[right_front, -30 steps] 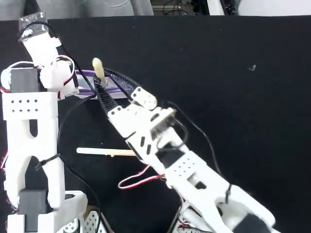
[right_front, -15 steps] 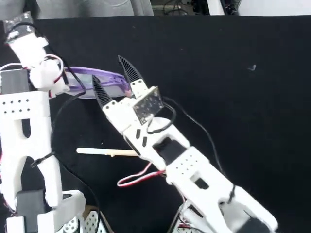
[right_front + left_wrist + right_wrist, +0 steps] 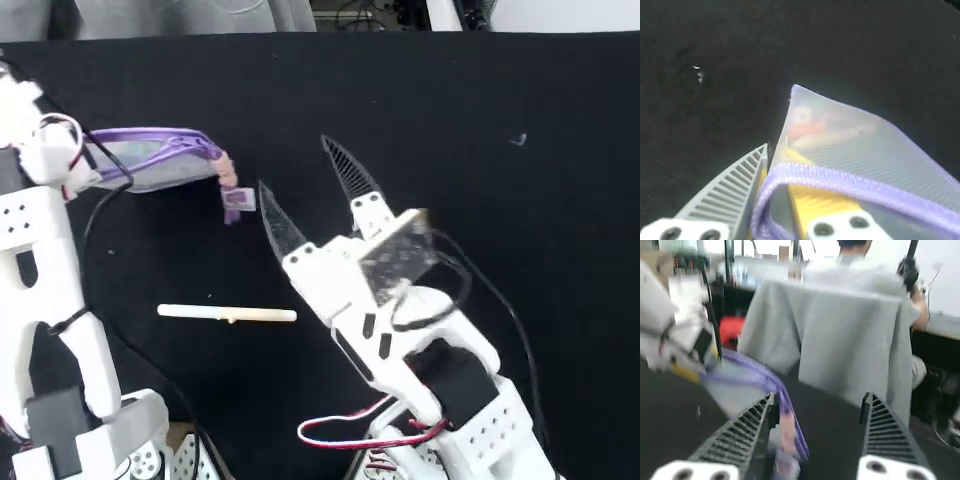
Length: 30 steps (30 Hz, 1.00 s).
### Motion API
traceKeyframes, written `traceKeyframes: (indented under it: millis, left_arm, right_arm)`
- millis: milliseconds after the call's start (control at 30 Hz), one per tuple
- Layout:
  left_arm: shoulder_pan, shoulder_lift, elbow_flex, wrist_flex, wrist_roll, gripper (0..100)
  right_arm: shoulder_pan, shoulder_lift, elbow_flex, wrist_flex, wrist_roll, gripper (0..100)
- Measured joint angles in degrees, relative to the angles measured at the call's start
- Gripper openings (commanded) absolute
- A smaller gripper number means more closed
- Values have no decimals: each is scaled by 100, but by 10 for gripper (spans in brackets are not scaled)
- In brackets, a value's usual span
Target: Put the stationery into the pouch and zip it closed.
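Black cloth covers the table (image 3: pixel 500 100), and near its left edge, toward the far side, the pouch (image 3: pixel 150 160) hangs from the left gripper (image 3: pixel 776 165). That claw is pinched on the pouch's mouth, with one finger inside the purple zip band and the other outside the mesh wall. Through the mesh the left wrist view shows reddish and pale shapes (image 3: pixel 825 130), so at least some stationery seems to be inside already. A pale stick (image 3: pixel 226 314) lies bare on the table toward the near left corner, well apart from the pouch, and it looks like the piece left to load. The zip band gapes in a loop and the zip pull (image 3: pixel 236 200) dangles at the pouch's right end, so the closing is not yet done. By this reading the task is partly through, with one item to fetch and the zipper to run. The right gripper (image 3: pixel 294 163) sits near the middle of the table, its claw spread wide and empty. A second ago that claw was at the pouch's mouth, closed on a short cream-coloured piece. Half a second ago it had opened there, and the piece was gone from between its fingers. Since then it has drawn back toward the near edge and to the right. The left arm has carried the pouch further toward the left edge.
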Motion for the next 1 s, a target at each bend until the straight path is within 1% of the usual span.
traceKeyframes:
  millis: [167, 300, 400, 467, 533, 600, 767, 900, 1000]
  left_arm:
    - [-316, 9, 0, -97, 0, 29]
    - [-677, 9, 0, -114, 0, 29]
    - [-932, 9, 0, -114, 0, 29]
    - [-1090, 9, 0, -114, 0, 29]
    - [-1257, 9, 0, -114, 0, 29]
    - [-1424, 9, -9, -114, 0, 29]
    - [-1758, 9, -9, -114, 0, 29]
    - [-1846, 9, -9, -114, 0, 29]
    - [-1846, 9, -9, -114, 0, 29]
  right_arm:
    - [-79, 448, 0, 897, 589, 257]
    - [-554, 1125, 0, 1433, 1020, 252]
    - [-818, 1837, 0, 1688, 1345, 199]
    - [-853, 2347, 0, 1732, 1495, 169]
    - [-853, 2875, 0, 1732, 1626, 161]
    - [-897, 3349, 0, 1732, 1793, 172]
    - [-1125, 4176, -35, 1732, 2004, 257]
    - [-1363, 4703, -123, 1723, 2171, 239]
    - [-1389, 5187, -448, 1723, 2251, 234]
